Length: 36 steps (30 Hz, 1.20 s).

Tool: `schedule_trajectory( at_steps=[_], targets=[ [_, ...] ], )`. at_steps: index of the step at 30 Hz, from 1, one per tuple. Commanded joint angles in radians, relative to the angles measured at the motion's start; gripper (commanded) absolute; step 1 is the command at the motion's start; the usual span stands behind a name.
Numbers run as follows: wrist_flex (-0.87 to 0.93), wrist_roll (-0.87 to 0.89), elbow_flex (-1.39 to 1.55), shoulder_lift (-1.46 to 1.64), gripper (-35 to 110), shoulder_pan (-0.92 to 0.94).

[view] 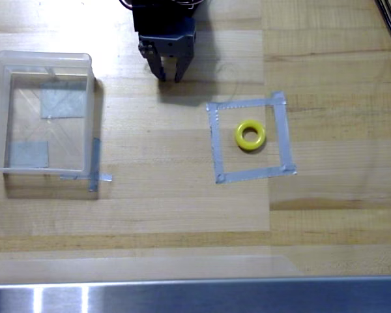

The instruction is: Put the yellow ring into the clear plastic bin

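In the overhead view the gripper sits near the twelve o'clock edge of the picture, a little left of centre, its two dark fingers pointing down toward six o'clock over the wooden table. The fingertips lie close together with only a thin sliver of gap between them, so the gripper is clenched on nothing; no object sits between the fingers. The black body of the arm runs off the top edge behind it, and a soft shadow falls on the wood just beneath and to the right of the fingers.

The yellow ring lies flat on the table at about four o'clock from the gripper, well apart from it. It rests inside the grey tape square, slightly toward the upper half of that outline and not touching any of the tape strips. Its round centre hole shows the wood beneath.

The clear plastic bin stands at the nine o'clock side of the picture, at about eight o'clock from the gripper and well apart from the ring. Two grey tape patches show through its bottom, and short tape strips stick out at its lower right corner. Nothing lies inside the bin besides what shows through its floor.

A metal strip runs along the six o'clock edge.
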Motion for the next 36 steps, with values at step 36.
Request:
schedule_trajectory(
  at_steps=[36],
  targets=[
    [-0.003, 0.114, -0.973, -1.039, 8, -0.333]
  ],
)
